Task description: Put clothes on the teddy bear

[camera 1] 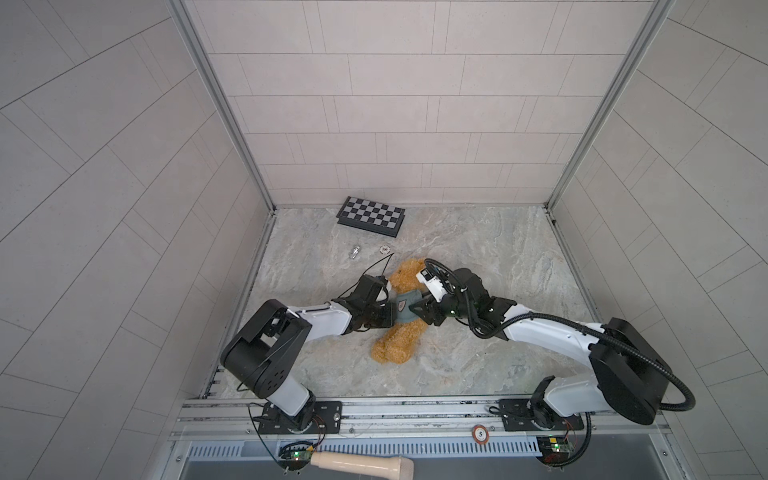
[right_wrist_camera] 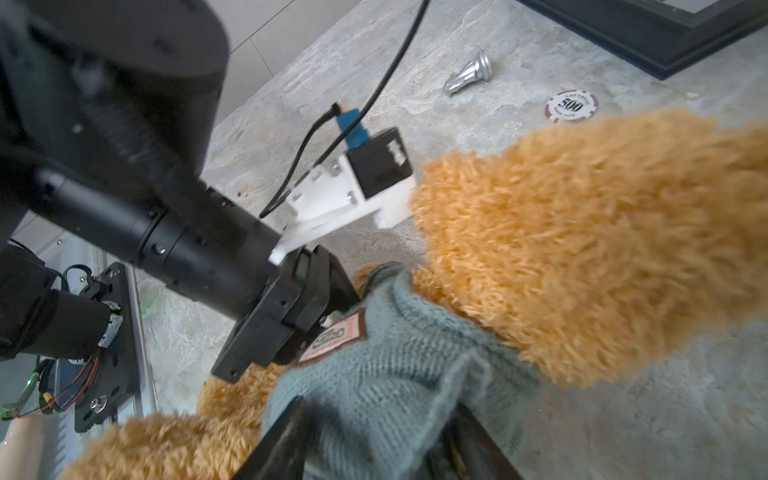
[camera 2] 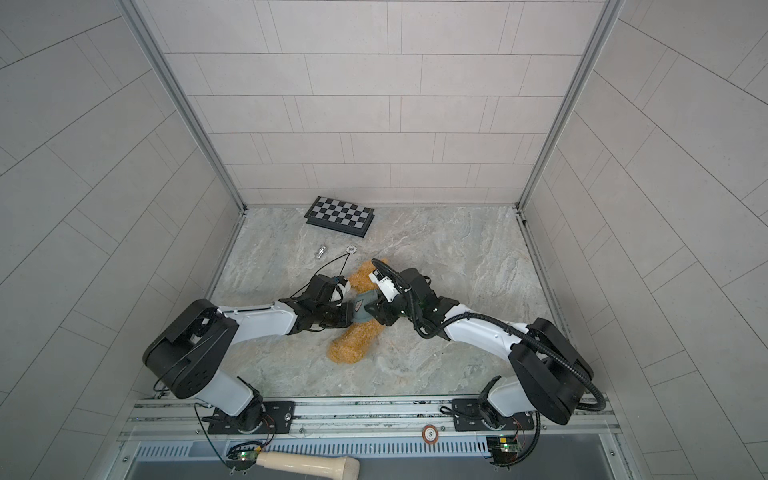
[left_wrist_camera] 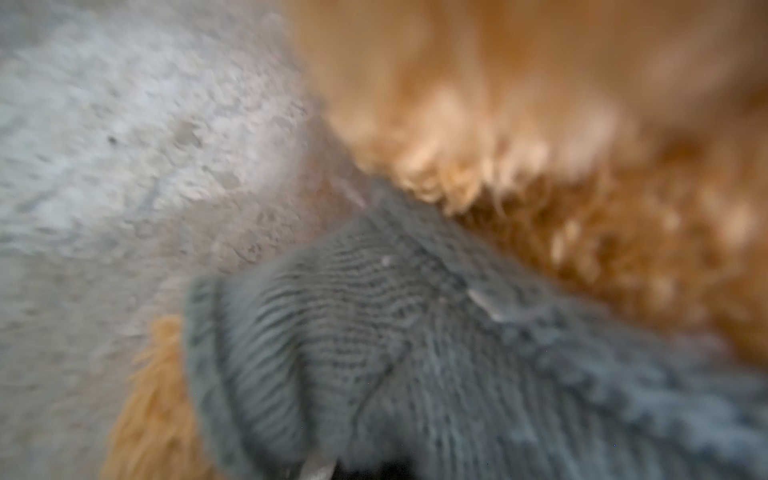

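Note:
The golden-brown teddy bear (camera 1: 399,345) (camera 2: 353,345) lies on the marble table, head toward the back wall. A grey-blue knitted sweater (camera 1: 404,316) (camera 2: 363,318) with a sewn patch (right_wrist_camera: 336,336) covers its torso. My left gripper (camera 1: 392,313) (camera 2: 351,313) (right_wrist_camera: 332,307) is at the sweater's left side, shut on the knit. The blurred left wrist view shows sweater (left_wrist_camera: 415,353) and fur (left_wrist_camera: 540,124). My right gripper (camera 1: 413,309) (camera 2: 368,309) (right_wrist_camera: 382,449) is at the right side, its jaws open around a bunched fold of sweater (right_wrist_camera: 395,374) below the bear's head (right_wrist_camera: 582,249).
A folded chessboard (camera 1: 371,216) (camera 2: 340,216) lies at the back. A silver chess piece (camera 1: 354,252) (right_wrist_camera: 467,79) and a poker chip (camera 1: 385,249) (right_wrist_camera: 571,107) lie just behind the bear. Another chip (camera 1: 480,434) sits on the front rail, with a wooden handle (camera 1: 361,463) below it.

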Robot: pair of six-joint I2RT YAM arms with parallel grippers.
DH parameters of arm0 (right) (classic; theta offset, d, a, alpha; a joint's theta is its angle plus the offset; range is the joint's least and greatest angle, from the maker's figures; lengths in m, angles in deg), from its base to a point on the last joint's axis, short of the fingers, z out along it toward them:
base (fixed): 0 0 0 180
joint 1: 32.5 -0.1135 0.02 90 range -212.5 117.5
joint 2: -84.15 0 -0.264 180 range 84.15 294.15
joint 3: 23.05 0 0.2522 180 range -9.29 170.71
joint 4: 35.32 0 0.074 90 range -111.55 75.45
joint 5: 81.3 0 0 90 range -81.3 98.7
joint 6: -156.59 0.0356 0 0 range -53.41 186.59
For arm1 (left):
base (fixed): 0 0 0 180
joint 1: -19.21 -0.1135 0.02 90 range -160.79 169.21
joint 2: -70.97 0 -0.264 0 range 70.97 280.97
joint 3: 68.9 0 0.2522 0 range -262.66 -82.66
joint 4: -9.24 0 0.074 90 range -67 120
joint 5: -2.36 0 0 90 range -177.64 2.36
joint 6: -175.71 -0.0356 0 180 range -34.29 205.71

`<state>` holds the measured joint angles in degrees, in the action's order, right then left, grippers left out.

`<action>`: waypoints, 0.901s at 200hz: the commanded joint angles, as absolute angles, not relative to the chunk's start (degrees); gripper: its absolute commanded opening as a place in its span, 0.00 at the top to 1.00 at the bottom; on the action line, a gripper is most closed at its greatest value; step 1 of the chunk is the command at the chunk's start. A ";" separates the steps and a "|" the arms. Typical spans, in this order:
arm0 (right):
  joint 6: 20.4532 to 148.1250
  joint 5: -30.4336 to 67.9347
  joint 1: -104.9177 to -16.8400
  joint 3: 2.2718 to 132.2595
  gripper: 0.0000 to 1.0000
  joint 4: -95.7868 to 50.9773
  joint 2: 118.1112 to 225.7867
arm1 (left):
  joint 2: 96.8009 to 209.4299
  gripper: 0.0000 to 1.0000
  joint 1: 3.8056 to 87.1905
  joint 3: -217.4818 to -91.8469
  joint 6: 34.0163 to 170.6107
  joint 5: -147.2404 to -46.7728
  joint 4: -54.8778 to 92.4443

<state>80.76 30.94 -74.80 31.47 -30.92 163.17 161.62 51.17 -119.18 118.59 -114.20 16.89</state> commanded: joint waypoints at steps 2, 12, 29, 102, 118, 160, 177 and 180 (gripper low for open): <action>81.42 23.40 -78.36 29.30 0.47 -25.78 161.34 | 160.95 1.00 50.26 -122.31 116.79 -114.70 16.74; 85.01 22.88 -78.37 28.09 0.49 -26.65 160.53 | 159.86 1.00 50.18 -122.56 116.56 -113.70 17.90; 88.14 22.41 -78.91 24.56 0.49 -30.24 158.54 | 156.51 1.00 49.24 -122.25 116.64 -112.71 18.51; 93.56 22.51 -82.11 19.13 0.50 -34.85 150.18 | 136.64 0.55 47.51 -127.87 111.03 -106.36 42.55; 92.97 23.18 -82.15 17.79 0.50 -36.79 148.07 | 129.62 0.59 50.87 -126.12 113.48 -106.32 46.38; 90.37 16.05 -82.57 15.70 0.43 -29.50 137.89 | 121.87 0.83 59.40 -110.65 136.46 -111.82 22.52; 87.04 13.93 -84.58 14.29 0.41 -29.79 134.95 | 122.89 0.94 60.69 -109.83 137.17 -110.16 21.82; 86.26 13.69 -85.07 14.00 0.41 -30.03 134.80 | 122.84 0.96 60.69 -109.61 137.12 -109.95 21.81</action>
